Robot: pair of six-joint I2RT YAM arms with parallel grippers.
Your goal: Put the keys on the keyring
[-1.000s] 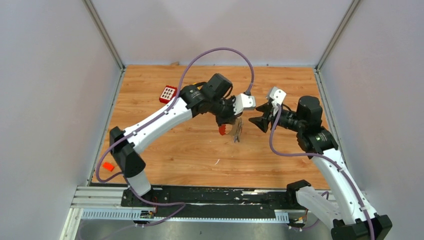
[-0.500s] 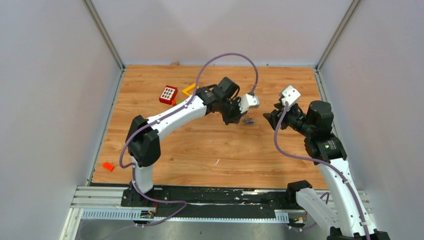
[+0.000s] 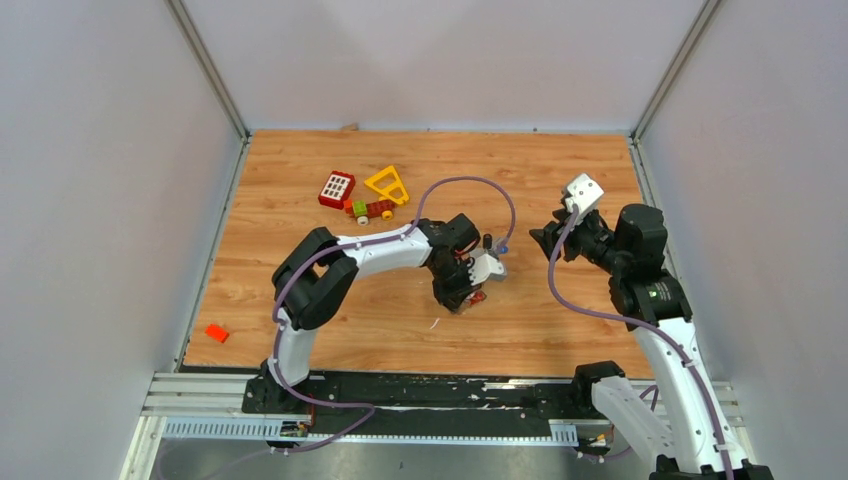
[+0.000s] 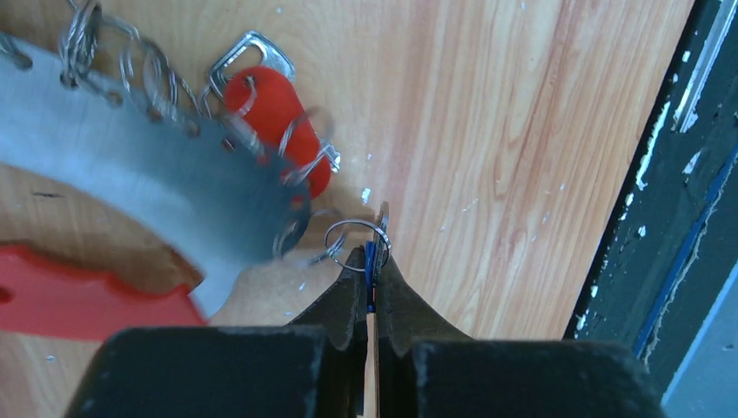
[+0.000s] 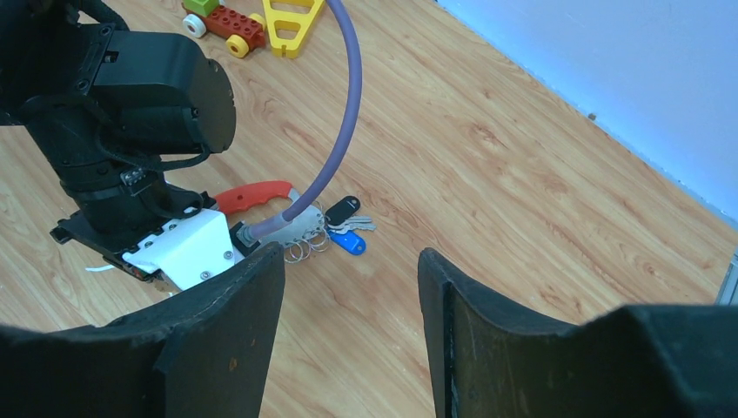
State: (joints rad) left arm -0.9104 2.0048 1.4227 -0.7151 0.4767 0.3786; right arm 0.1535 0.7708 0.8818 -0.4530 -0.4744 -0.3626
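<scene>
Your left end effector [image 4: 372, 258] clamps a blue key [image 4: 369, 272] beside the keyring [image 4: 122, 178] on the desk [image 4: 496, 131]; your right end effector [image 5: 348, 270] hangs open.

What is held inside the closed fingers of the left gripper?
The left gripper pinches a thin blue edge, and a small wire ring sits at its tips. The fingers cover the rest, so I cannot tell if it is a key.

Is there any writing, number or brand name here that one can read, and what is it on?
No readable text in any view.
Red block with white buttons: any marks on its buttons are too small to read.
Red key head, blue key head, black key head: no print shows.
</scene>
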